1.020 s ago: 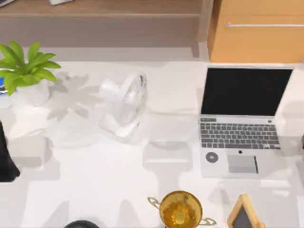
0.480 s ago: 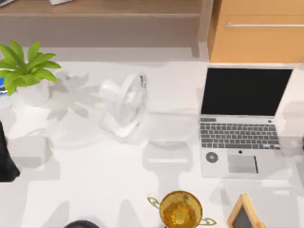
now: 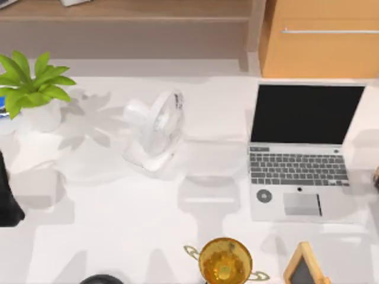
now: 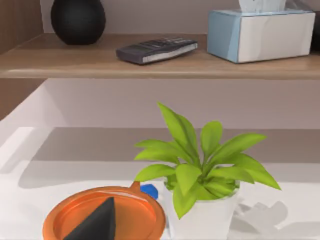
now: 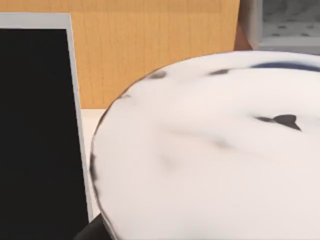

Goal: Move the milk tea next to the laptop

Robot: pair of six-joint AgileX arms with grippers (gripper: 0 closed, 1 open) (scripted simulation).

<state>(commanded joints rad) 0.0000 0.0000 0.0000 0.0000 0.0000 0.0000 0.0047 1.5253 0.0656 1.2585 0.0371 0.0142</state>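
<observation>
From above, a silver-grey laptop (image 3: 302, 151) with a black screen, grey keyboard and pale trackpad sits open on the white table (image 3: 118, 236). Well to its left lies a white desk fan (image 3: 155, 131), and further left stands a green leafy plant in a white pot (image 3: 32, 89). Near the laptop's front edge are a golden trophy cup (image 3: 225, 260) and a small wooden-framed chalkboard (image 3: 305, 269). A small brown sliver at the edge of the picture, just right of the laptop, may be the milk tea, but that cannot be told for sure. The left arm (image 3: 7, 195) sits parked far left of the laptop.

The left wrist view shows the plant beside an orange round lid (image 4: 102, 217), below a wooden shelf (image 4: 160, 62).

The right wrist view shows a white domed cup lid with dark specks (image 5: 215, 150), likely the milk tea, very close, with the laptop's screen just beside it. Whether the right claw pinches it cannot be told.

The risk: the cup could knock the screen edge if carried too near, or tip when set down.
</observation>
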